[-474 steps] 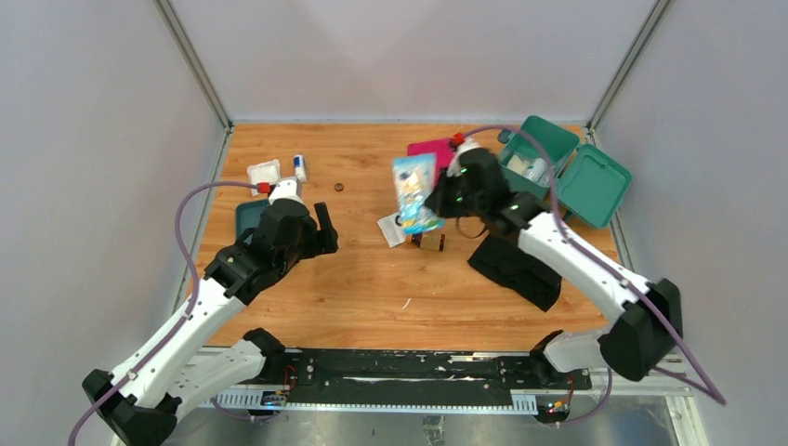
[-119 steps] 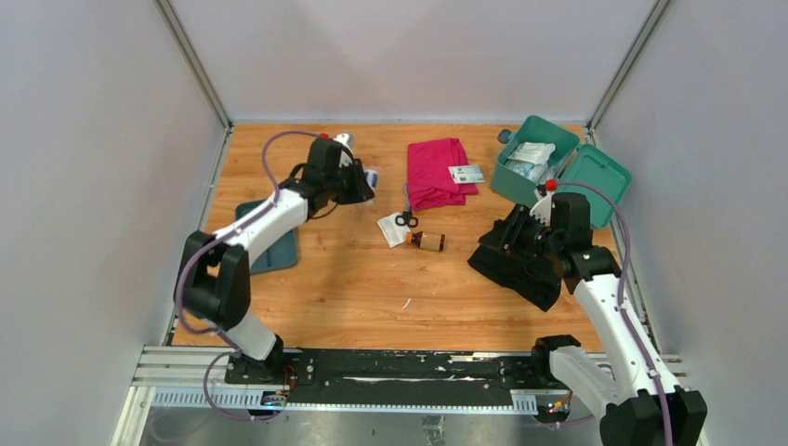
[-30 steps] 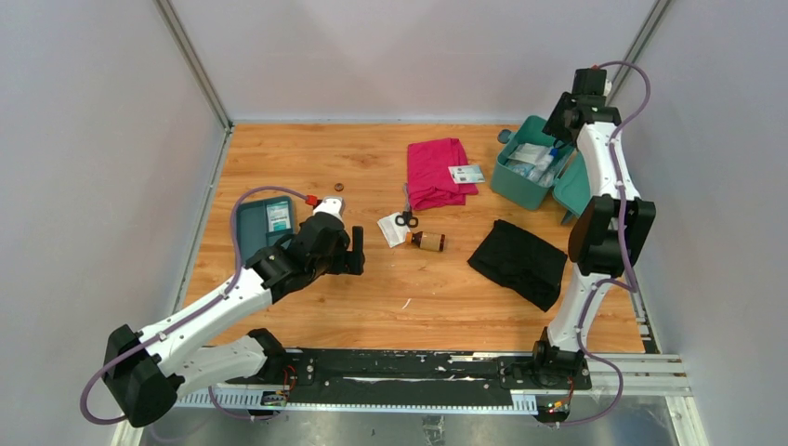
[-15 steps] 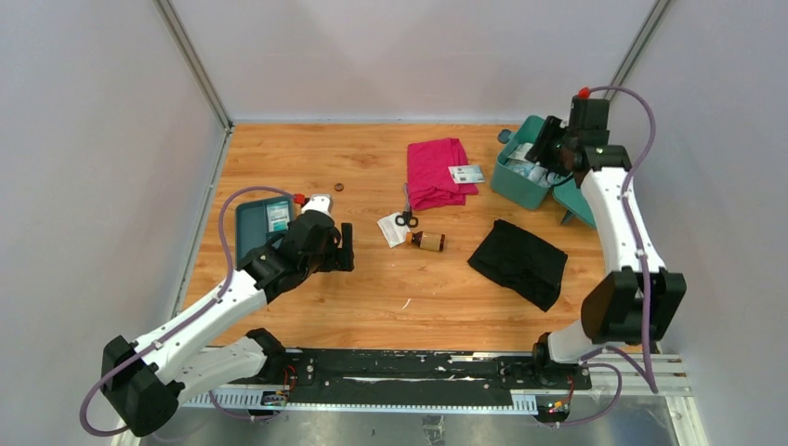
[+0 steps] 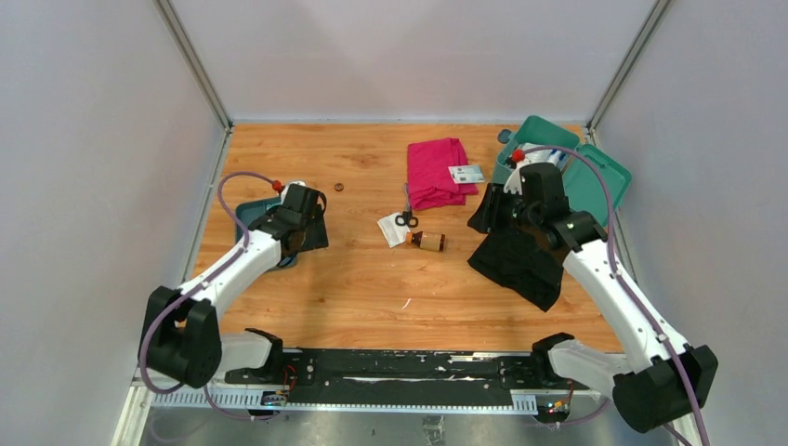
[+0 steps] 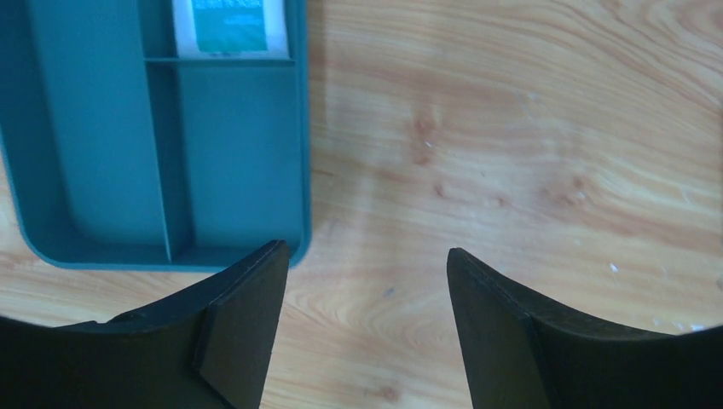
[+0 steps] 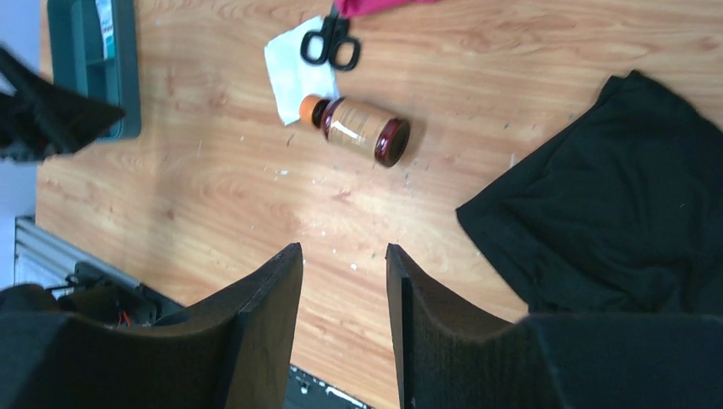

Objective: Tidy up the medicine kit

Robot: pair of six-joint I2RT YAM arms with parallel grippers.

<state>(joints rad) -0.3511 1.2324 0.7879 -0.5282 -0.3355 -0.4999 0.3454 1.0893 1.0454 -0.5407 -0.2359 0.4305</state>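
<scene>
1. The left gripper (image 6: 365, 256) has its jaws wide apart with nothing between them. It hangs over bare wood just beside a corner of the dark-teal tray (image 6: 102, 128).
2. A packet (image 6: 228, 21) lies in one end compartment of the tray.
3. The right gripper (image 7: 343, 254) has its jaws parted by a narrow gap and is empty. It is above the table (image 5: 372, 279), near the black cloth (image 7: 614, 196).
4. The medicine kit (image 5: 558, 133) stands at the far right corner with its lid (image 5: 599, 181) open. Its contents are largely hidden by the right arm.
5. A brown bottle (image 7: 358, 128) lies on its side near the scissors (image 7: 332, 38), which overlap a white sheet (image 7: 294, 68).
6. A pink cloth (image 5: 437, 172) lies left of the kit.
</scene>
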